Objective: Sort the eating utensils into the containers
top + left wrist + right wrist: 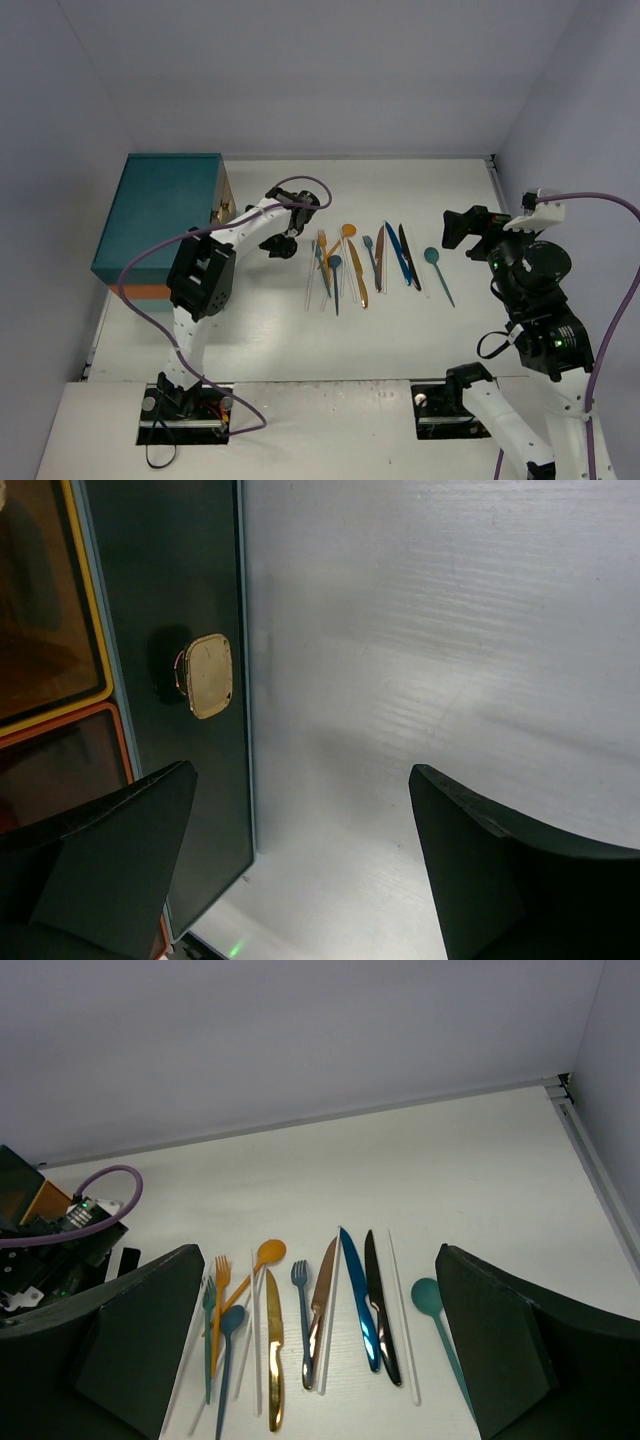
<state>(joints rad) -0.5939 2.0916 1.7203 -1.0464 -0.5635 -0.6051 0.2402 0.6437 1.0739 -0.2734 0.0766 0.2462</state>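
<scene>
Utensils (pixel 360 262) in a row on the bench (pixel 300 340).
My left jaws gape empty by the chest (pixel 160 215); right jaws wide too.

no text, label, brand, number or sign is showing legibly in any view. the gold handle (pixel 208 675) on the chest (pixel 160 215) front is showing a plain face, and the utensils (pixel 358 1300) are carrying no markings that can be made out.
</scene>
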